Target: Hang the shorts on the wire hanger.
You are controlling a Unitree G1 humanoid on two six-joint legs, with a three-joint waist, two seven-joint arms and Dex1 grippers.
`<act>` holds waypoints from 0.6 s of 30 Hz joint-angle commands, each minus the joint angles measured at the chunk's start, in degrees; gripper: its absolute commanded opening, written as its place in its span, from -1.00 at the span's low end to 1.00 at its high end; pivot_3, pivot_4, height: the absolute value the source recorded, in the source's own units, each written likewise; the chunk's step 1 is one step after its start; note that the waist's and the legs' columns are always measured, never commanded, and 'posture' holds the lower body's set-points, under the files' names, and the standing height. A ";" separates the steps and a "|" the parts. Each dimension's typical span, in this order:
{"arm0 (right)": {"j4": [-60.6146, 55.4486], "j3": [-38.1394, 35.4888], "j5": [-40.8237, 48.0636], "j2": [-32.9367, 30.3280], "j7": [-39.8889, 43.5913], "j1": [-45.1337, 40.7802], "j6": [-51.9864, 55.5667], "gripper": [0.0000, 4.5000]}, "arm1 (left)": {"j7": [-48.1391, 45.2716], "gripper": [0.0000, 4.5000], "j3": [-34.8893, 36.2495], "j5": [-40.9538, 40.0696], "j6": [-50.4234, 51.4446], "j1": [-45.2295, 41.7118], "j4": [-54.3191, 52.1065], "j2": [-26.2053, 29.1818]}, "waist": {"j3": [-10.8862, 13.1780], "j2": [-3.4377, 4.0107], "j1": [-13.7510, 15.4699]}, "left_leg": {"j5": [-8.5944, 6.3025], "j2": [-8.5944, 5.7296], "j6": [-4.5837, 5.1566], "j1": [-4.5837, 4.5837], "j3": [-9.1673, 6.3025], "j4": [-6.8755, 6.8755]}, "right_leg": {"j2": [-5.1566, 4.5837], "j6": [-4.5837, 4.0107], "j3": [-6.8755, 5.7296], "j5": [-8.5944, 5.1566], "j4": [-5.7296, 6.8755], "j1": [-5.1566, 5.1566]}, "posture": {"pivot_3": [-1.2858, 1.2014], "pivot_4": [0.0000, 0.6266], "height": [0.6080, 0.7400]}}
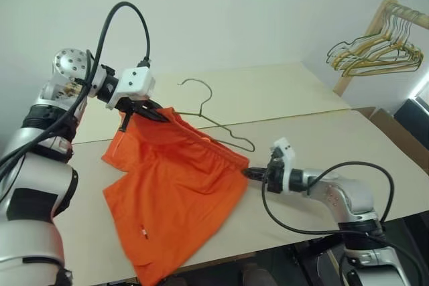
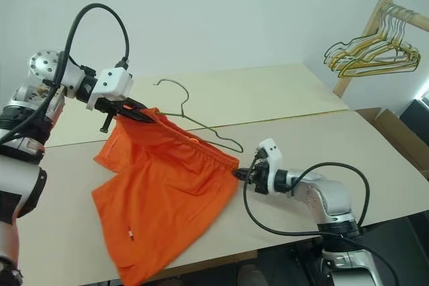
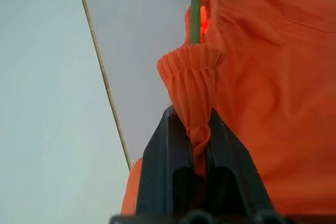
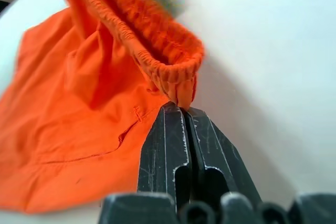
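Observation:
The orange shorts (image 1: 174, 192) hang stretched by their gathered waistband between my two grippers, and the legs trail on the table (image 1: 288, 92). My left gripper (image 1: 157, 113) is raised above the table and shut on one bunched waistband end (image 3: 191, 72). Low beside the tabletop, my right gripper (image 1: 249, 173) is shut on the other waistband end (image 4: 178, 90). The wire hanger (image 1: 221, 125) lies just behind the waistband with its hook (image 1: 198, 88) toward the wall. In the left wrist view its green wire (image 3: 195, 9) runs into the waistband opening.
At the back right, a wooden rack (image 1: 375, 25) carries a bunch of yellow-gold hangers (image 1: 375, 55). A seam crosses the table between its two tops. The shorts' hem reaches the table's front edge (image 1: 221, 252).

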 commanded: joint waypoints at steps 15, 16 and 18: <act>-0.59 1.62 -9.04 -13.33 7.37 3.19 -17.30 -0.98 | -0.20 -1.00 4.50 9.81 -4.23 -0.87 7.43 -1.97 | 0.01 -0.02 -0.10 | -0.01 -0.03 0.03 -0.01 0.32 0.02 | 0.01 0.00 0.02 0.00 -0.20 0.04 | -0.02 -1.00 1.00; -0.78 1.72 -9.30 -14.32 8.09 3.21 -18.18 -0.98 | 0.58 -1.00 5.41 10.82 -3.64 -0.90 7.87 -2.51 | 0.01 -0.02 -0.12 | -0.02 -0.03 0.03 -0.01 0.32 0.02 | 0.01 0.01 0.02 0.00 -0.20 0.06 | -0.02 -1.00 1.00; -0.99 1.99 -10.01 -15.91 9.16 3.27 -20.08 -0.98 | 1.51 -1.00 7.43 12.01 -4.06 -0.82 8.70 -3.48 | 0.01 -0.02 -0.11 | -0.02 -0.02 0.04 -0.01 0.32 0.03 | 0.01 0.01 0.02 0.00 -0.20 0.06 | -0.02 -1.00 1.00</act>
